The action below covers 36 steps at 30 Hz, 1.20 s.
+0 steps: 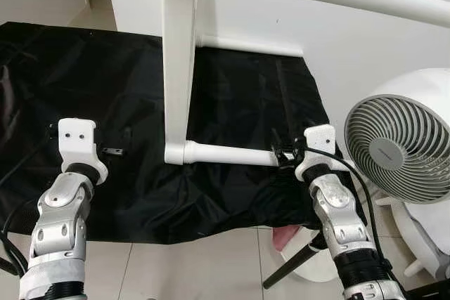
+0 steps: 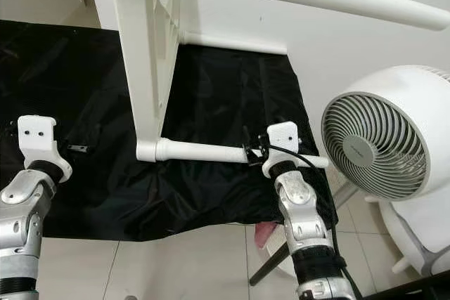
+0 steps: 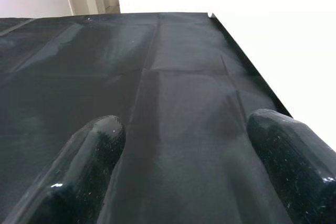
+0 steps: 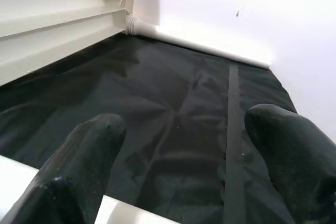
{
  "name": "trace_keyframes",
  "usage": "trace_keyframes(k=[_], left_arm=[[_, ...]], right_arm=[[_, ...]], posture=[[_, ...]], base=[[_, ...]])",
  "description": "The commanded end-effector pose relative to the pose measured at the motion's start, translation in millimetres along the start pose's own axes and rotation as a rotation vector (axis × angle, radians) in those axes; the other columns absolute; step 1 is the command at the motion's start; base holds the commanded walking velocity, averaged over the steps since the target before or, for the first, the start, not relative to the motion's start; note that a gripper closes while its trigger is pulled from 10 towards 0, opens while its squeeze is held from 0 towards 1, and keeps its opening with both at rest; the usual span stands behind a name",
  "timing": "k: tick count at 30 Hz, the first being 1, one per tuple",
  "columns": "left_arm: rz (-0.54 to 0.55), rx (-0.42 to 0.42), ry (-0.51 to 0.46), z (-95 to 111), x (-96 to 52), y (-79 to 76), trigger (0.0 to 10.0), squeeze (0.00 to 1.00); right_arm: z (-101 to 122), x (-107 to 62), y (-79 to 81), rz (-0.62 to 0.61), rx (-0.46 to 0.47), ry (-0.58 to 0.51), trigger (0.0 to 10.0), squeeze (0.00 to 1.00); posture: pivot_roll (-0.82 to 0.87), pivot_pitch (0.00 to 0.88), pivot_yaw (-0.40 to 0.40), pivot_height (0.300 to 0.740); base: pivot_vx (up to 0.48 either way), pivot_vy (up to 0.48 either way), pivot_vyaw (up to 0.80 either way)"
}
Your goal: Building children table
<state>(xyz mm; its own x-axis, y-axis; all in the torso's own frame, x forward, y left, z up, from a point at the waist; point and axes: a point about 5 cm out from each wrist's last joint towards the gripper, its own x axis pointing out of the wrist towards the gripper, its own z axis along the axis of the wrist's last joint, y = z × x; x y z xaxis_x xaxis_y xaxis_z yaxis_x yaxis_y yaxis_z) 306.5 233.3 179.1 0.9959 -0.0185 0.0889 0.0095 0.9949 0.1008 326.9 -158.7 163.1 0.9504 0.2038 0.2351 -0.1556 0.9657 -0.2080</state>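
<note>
Over black sheeting (image 1: pixel 232 110), the white table leg (image 1: pixel 232 154) lies crosswise, passing beneath the right hand's (image 4: pixel 184 171) parted fingers.

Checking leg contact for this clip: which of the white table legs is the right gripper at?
The near leg lying across the black sheet; the right gripper is at its free end. The other legs sit at the far wall and overhead.

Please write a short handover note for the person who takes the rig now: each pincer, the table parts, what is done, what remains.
Left pincer: open, idle over the black sheet, holding nothing.
Right pincer: open, at the end of the lower white leg, fingers above it, not clamped.
Table frame lies on its side on the sheet; three legs are seated in it. A white fan stands to the right.
Left: whether more parts remain cannot be told; check the legs, then turn it upright.
</note>
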Motion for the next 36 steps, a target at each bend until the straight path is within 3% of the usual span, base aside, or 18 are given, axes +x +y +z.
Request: trace_keyframes(k=[1,10,36], left_arm=[[0.165,0.012,0.009,1.9,2.3,5.1,10.0,0.0],[0.134,-0.038,-0.012,4.8,8.3,-2.6,10.0,0.0],[0.149,-0.068,-0.03,6.0,11.0,-5.0,10.0,0.0]], right_arm=[[-1.7,-2.0,-4.5,-0.041,0.027,0.004,10.0,0.0],[-0.3,1.9,-4.6,-0.041,0.038,-0.005,10.0,0.0],[2.4,6.7,-11.1,-0.033,0.019,-0.01,10.0,0.0]], posture=[[0.09,0.065,-0.064,0.74],[0.09,0.041,-0.062,0.74],[0.08,0.046,-0.085,0.74]], base=[[0.0,0.0,0.0],[0.0,0.0,0.0],[0.26,0.0,0.0]])
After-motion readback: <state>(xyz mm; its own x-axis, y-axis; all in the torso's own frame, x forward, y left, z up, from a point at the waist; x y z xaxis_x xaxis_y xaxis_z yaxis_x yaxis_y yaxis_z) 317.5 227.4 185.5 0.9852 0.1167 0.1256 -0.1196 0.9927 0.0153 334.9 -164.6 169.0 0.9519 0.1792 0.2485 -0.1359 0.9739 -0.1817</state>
